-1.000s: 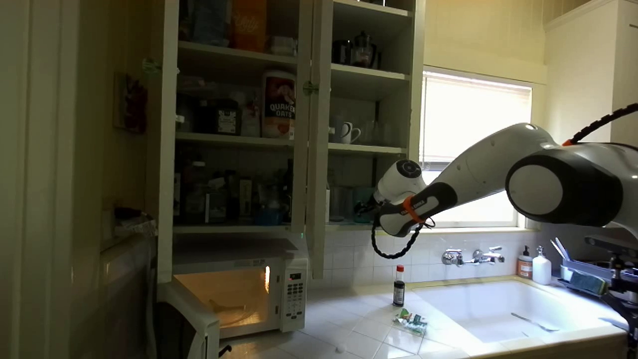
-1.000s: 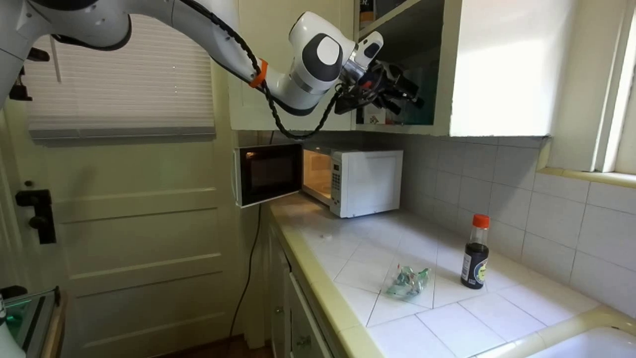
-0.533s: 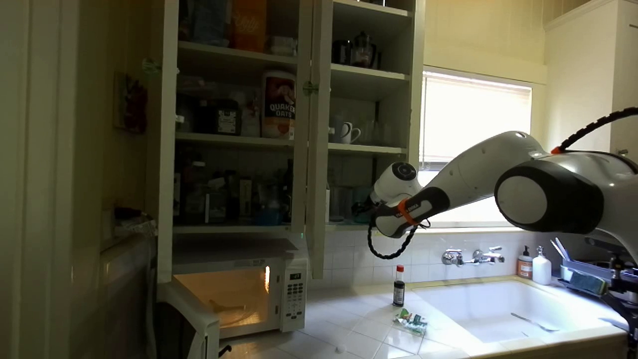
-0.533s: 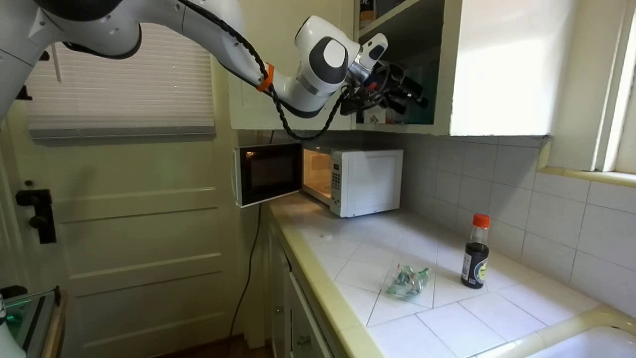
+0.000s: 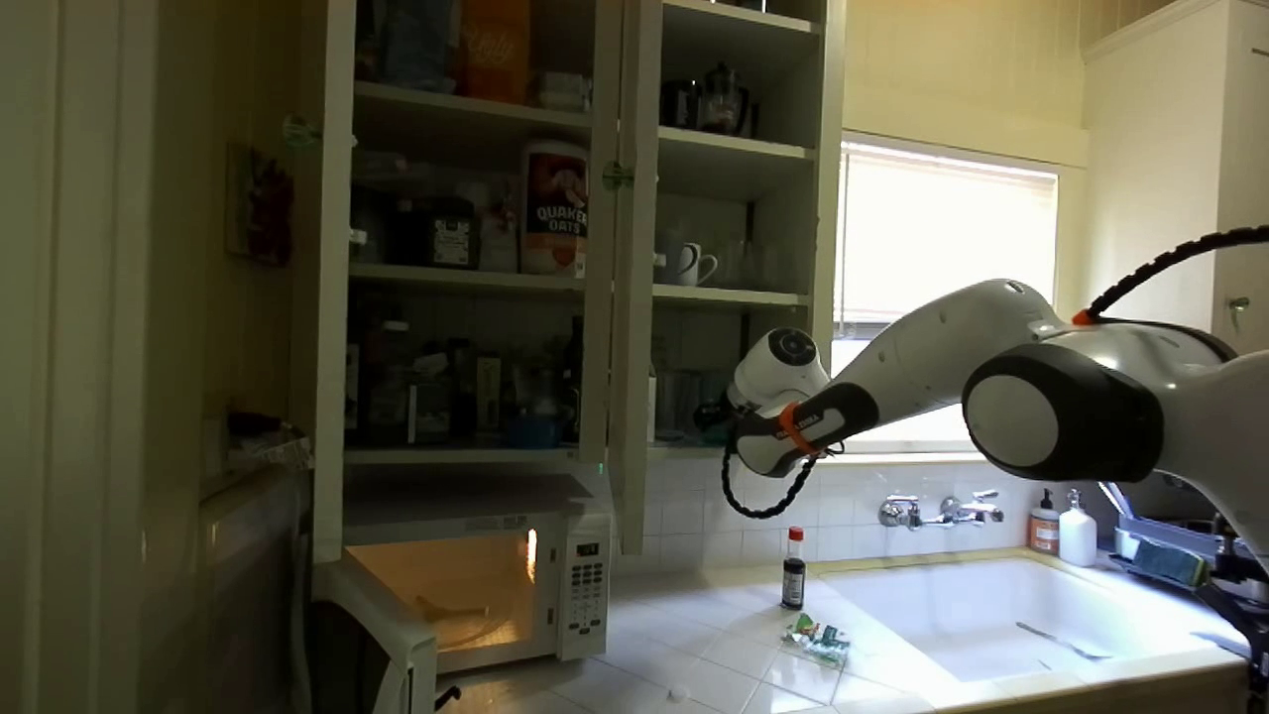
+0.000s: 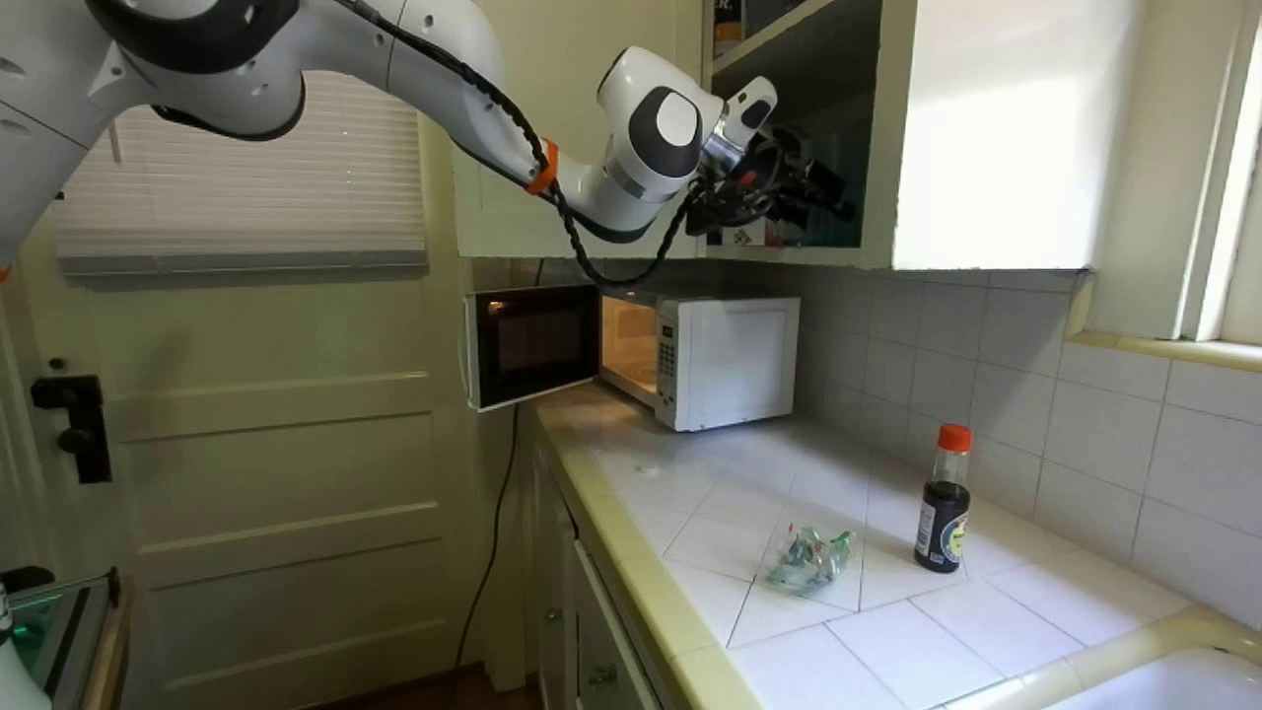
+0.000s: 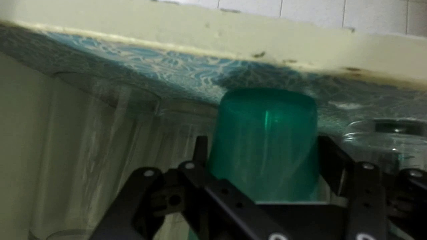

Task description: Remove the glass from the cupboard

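The glass (image 7: 267, 143) is a blue-green translucent tumbler in the middle of the wrist view. It stands on the cupboard's patterned shelf near the front edge. My gripper (image 7: 263, 145) has one finger on each side of the glass; whether the right finger touches I cannot tell. The cupboard (image 5: 828, 198) is open in both exterior views, and its frame (image 6: 884, 148) shows beside my gripper (image 6: 833, 197). My gripper (image 5: 709, 412) is at the lowest shelf and hides most of the glass there.
Clear glasses (image 7: 90, 156) stand left of the tumbler, and clear glassware (image 7: 383, 143) stands close on the right. The shelf's front edge (image 7: 213, 33) runs along the top of the wrist view. A microwave (image 6: 735, 365), a red-capped bottle (image 6: 944, 513) and a wrapper (image 6: 810, 559) are on the counter.
The arm has moved further into the cupboard, leftward and slightly down in an exterior view, with the gripper deeper at the lowest shelf. The bottle, wrapper and microwave have not moved.
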Motion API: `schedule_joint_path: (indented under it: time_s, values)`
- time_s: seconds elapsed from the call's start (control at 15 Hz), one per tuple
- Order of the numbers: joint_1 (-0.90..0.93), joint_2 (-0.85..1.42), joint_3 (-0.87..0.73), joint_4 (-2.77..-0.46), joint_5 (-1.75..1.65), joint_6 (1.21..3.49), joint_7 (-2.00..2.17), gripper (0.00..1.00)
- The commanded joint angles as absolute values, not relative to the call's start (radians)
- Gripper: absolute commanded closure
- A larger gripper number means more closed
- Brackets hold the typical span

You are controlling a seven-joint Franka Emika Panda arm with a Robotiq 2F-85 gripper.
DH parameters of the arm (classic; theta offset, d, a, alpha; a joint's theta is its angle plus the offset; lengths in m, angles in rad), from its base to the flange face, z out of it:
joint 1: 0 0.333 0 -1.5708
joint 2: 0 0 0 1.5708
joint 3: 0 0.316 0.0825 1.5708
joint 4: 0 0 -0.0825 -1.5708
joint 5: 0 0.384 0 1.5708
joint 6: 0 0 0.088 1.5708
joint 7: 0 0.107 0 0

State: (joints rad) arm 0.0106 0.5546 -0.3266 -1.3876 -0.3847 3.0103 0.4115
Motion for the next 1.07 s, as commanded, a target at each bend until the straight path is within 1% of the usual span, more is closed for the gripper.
schedule_joint_path:
  time_s: [0.0, 0.13, 0.33, 0.6, 0.8, 1.0]
  values:
    - [0.001, 0.583, -0.322, -1.343, -0.372, 2.984, 0.412, 0.45]
    - [0.023, 0.55, -0.341, -1.392, -0.393, 2.996, 0.422, 0.45]
    - [0.088, 0.479, -0.413, -1.507, -0.443, 3.037, 0.463, 0.45]
    - [0.218, 0.387, -0.566, -1.673, -0.523, 3.105, 0.554, 0.45]
    - [0.321, 0.3, -0.686, -1.809, -0.588, 3.197, 0.612, 0.45]
    - [0.395, 0.184, -0.748, -1.966, -0.648, 3.296, 0.59, 0.45]
